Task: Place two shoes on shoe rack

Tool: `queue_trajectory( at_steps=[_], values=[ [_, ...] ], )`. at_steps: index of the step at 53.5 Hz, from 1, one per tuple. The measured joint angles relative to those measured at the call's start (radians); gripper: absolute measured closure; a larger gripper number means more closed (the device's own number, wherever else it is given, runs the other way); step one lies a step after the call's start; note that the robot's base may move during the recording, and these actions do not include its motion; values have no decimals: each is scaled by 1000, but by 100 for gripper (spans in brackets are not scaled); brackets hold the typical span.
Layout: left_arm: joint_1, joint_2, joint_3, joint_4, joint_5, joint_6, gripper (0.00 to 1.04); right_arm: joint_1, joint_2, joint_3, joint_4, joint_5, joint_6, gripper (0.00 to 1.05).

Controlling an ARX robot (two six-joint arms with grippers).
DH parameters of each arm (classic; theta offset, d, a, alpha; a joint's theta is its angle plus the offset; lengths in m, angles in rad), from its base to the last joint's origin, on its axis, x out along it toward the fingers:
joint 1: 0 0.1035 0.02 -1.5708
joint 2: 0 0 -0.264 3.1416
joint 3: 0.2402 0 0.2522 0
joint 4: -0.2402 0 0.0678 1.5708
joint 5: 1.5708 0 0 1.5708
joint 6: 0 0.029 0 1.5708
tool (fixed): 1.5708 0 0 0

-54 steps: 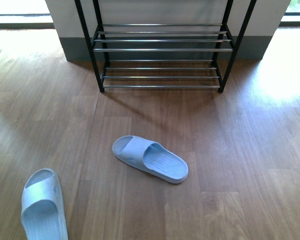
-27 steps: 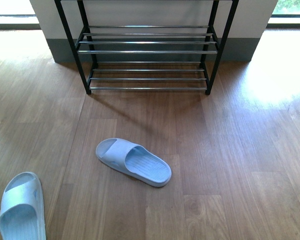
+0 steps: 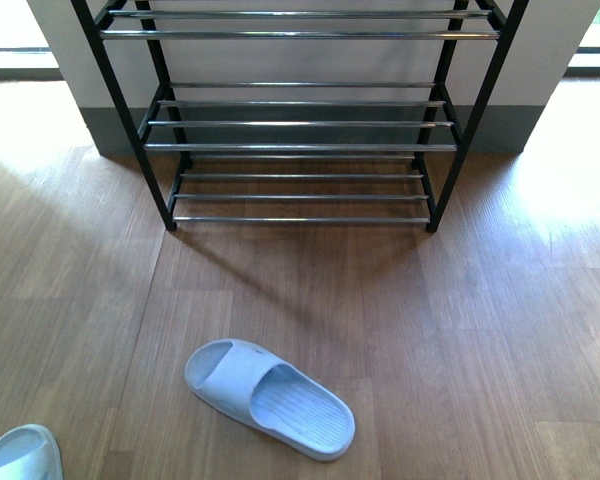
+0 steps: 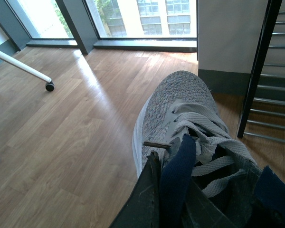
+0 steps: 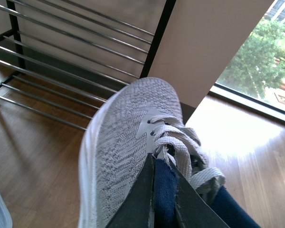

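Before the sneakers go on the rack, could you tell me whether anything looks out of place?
A pale blue slide lies askew on the floor before the shoe rack; its mate lies apart, partly cropped.

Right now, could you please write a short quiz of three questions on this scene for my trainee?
1. True or false: in the front view, the shoe rack already carries footwear.
2. What lies on the floor before the rack? A) a light blue slipper B) a boot C) a box
3. Which part of the left sneaker does the left tool pinch, as the right tool does on the right sneaker?
Key: 1 false, the bars in view are bare. 2 A. 3 The navy collar.
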Motion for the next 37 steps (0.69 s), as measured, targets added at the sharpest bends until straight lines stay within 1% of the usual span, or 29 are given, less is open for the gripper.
queue_trajectory(
  at_steps=[37],
  values=[
    [0,3,-1,-1,3,0,103,0,2,-2,0,-6,0,103]
  ],
)
